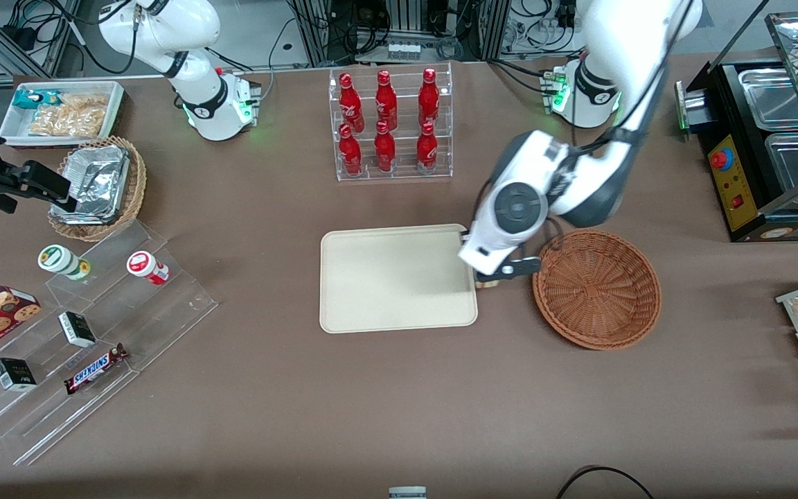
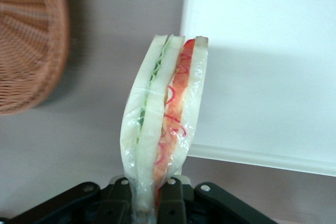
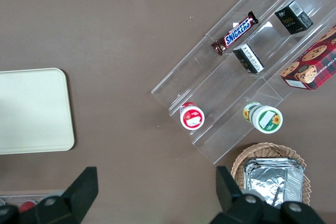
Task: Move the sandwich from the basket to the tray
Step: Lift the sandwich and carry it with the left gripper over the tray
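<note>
While pinched in the pincer (image 2: 149,195), wrapped sandwich (image 2: 165,114), pale bread, red and green layers, between basket (image 1: 596,287) and tray (image 1: 395,281)

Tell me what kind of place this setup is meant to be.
Likely a mock snack shop in a robot lab: racked red bottles, a Snickers bar on clear shelving. The hand holds a sandwich beside the tray.

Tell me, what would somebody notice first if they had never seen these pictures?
Probably the tool pinching a wrapped sandwich between the empty woven basket and the bare cream tray, right by the tray's edge. Next, the red bottles lined up in a clear rack, farther from the front camera than the tray.
</note>
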Robot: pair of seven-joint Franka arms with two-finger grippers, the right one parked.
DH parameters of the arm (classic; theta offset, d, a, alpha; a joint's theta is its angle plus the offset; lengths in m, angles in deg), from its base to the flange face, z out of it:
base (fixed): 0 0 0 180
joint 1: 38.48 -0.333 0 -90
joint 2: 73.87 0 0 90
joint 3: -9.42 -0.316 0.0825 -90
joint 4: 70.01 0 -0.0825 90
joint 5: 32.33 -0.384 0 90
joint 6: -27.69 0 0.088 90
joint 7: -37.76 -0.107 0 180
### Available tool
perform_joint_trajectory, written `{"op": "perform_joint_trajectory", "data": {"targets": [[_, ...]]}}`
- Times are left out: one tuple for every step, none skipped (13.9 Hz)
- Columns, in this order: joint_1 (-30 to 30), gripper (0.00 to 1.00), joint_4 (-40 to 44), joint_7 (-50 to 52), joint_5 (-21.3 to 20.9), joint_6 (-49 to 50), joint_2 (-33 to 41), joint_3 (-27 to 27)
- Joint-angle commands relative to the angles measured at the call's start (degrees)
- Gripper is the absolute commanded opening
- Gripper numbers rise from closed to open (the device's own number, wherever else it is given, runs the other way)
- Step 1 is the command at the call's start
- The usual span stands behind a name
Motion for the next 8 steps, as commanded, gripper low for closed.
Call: {"op": "perform_joint_trajectory", "data": {"targets": [[4.43,0.00,9.09,4.61,0.15,0.16,-7.10,-0.58],[5.75,0.00,10.59,5.31,0.15,-0.81,-8.42,-0.58],[6.81,0.00,12.25,6.19,0.23,-2.30,-10.00,-0.58],[7.60,0.00,14.01,7.24,0.32,-4.05,-12.11,-0.58],[8.91,0.00,15.68,8.91,0.15,-5.02,-13.69,-0.58],[9.97,0.00,16.66,10.14,-0.03,-5.21,-14.40,-0.66],[10.50,0.00,17.62,11.11,-0.12,-5.56,-15.20,-0.67],[11.21,0.00,19.11,11.90,-0.29,-6.95,-16.25,-0.67]]}}
